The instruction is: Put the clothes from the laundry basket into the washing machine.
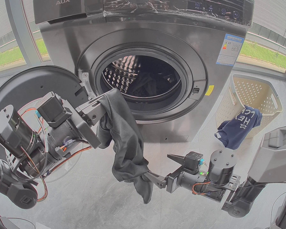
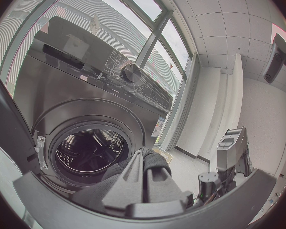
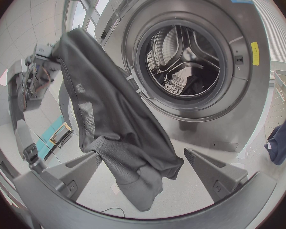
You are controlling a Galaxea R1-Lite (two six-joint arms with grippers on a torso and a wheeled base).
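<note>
**Head view: garment hung before the washer**

Left gripper (image 1: 97, 109) had its fingers (image 2: 130, 182) pinched on the top edge of the grey garment (image 1: 124, 137), just in front of the washer (image 1: 181, 38) and level with the lower part of its open mouth. Right gripper (image 1: 166, 170), lower and farther out from the washer, had its fingers spread, one against the garment's hanging hem. The cloth looked light, thin and limp, likely to drape and snag on the washer's rim. Gathering it mid-length would probably suit. A navy shirt (image 1: 240, 126) lay over the basket (image 1: 270, 96) to the right of the washer.
</note>
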